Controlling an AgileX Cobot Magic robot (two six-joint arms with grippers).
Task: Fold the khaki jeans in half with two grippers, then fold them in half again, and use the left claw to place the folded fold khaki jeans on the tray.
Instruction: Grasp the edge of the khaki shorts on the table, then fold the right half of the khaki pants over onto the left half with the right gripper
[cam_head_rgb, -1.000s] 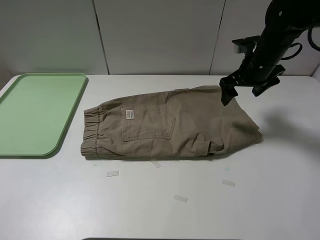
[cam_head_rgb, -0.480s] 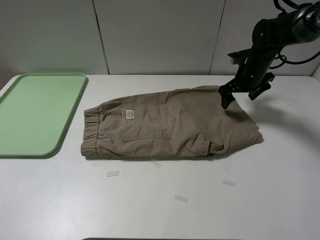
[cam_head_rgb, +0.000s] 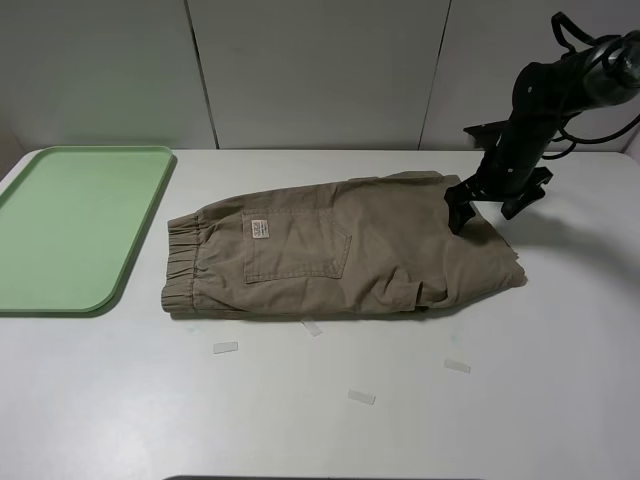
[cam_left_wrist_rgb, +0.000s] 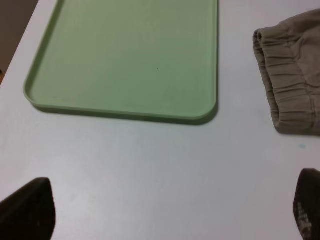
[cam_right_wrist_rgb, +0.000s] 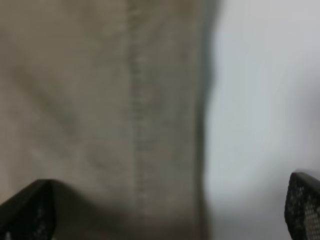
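- Khaki-tan cotton shorts (cam_head_rgb: 340, 255), the khaki jeans, lie flat on a white table (cam_head_rgb: 560, 400), folded lengthwise, pocket and small pale label up.
- A flat pale green rectangular plastic tray (cam_head_rgb: 75, 225) sits beside the shorts' elastic waistband, not touching it.
- The black right claw (cam_head_rgb: 485, 205) hangs over the shorts' leg end, jaws spread wide, holding nothing; contact with the cloth cannot be told.
- The black left claw (cam_left_wrist_rgb: 165, 212) hovers over bare table near the waistband, jaws wide, empty.
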